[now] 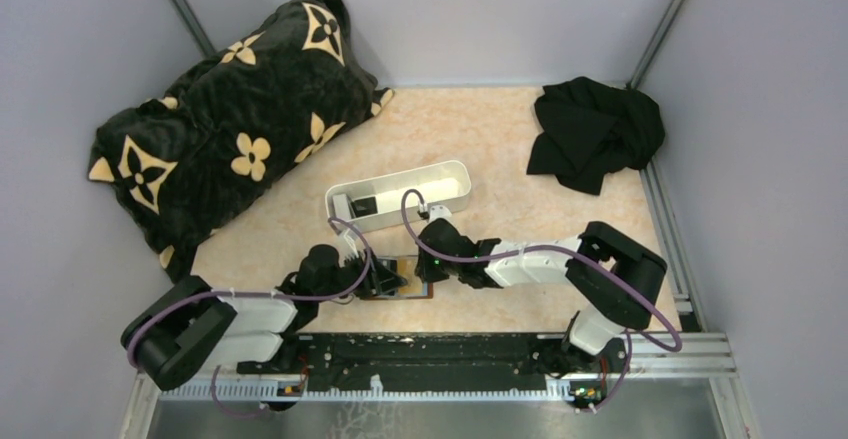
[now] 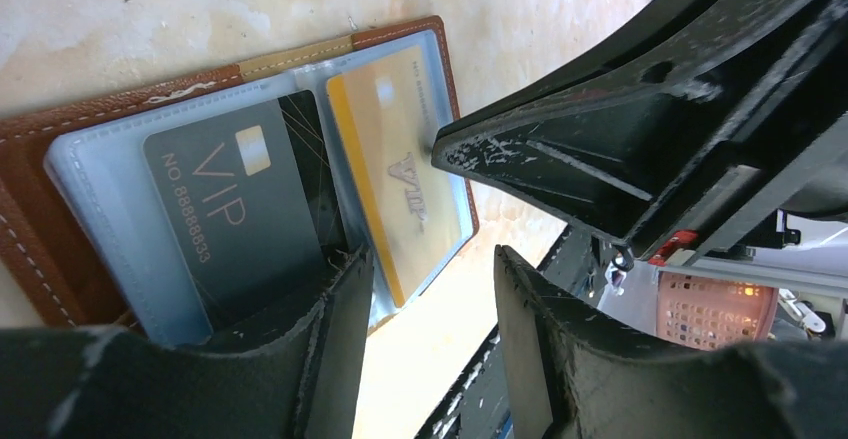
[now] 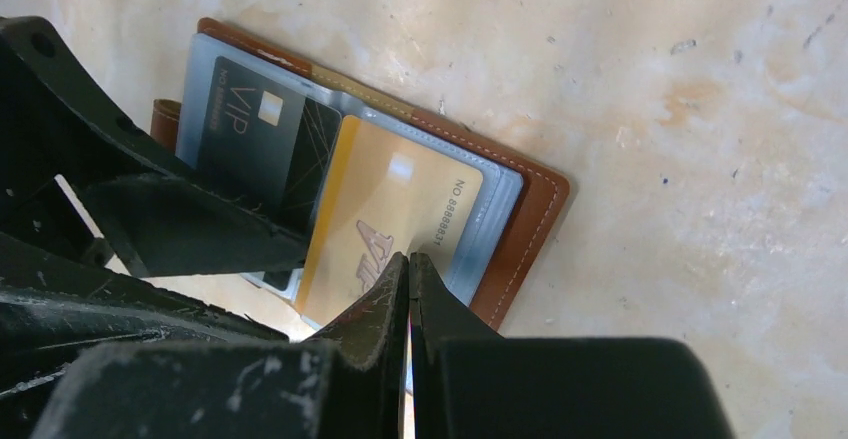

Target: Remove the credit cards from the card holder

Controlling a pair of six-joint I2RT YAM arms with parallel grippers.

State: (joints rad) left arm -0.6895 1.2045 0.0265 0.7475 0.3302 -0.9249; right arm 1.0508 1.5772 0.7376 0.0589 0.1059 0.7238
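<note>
The card holder [image 1: 402, 287] lies open on the table between both grippers, brown leather outside with blue-grey pockets [image 2: 90, 189]. A dark grey VIP card [image 2: 235, 209] sits in its left pocket and a gold card [image 2: 400, 149] in its right pocket. My left gripper [image 2: 430, 294] is open; one finger [image 2: 330, 339] rests on the near edge of the dark card, the other hangs beyond the wallet. My right gripper [image 3: 408, 259] is shut, its tips at the right side of the gold card [image 3: 400, 194]. The wallet edge [image 3: 525, 224] shows to the right.
A long white tray [image 1: 455, 181] with a small dark item inside stands just behind the wallet. A black patterned pillow [image 1: 230, 129] fills the back left. A black cloth [image 1: 595, 134] lies at the back right. The arm rail [image 1: 430, 359] runs along the near edge.
</note>
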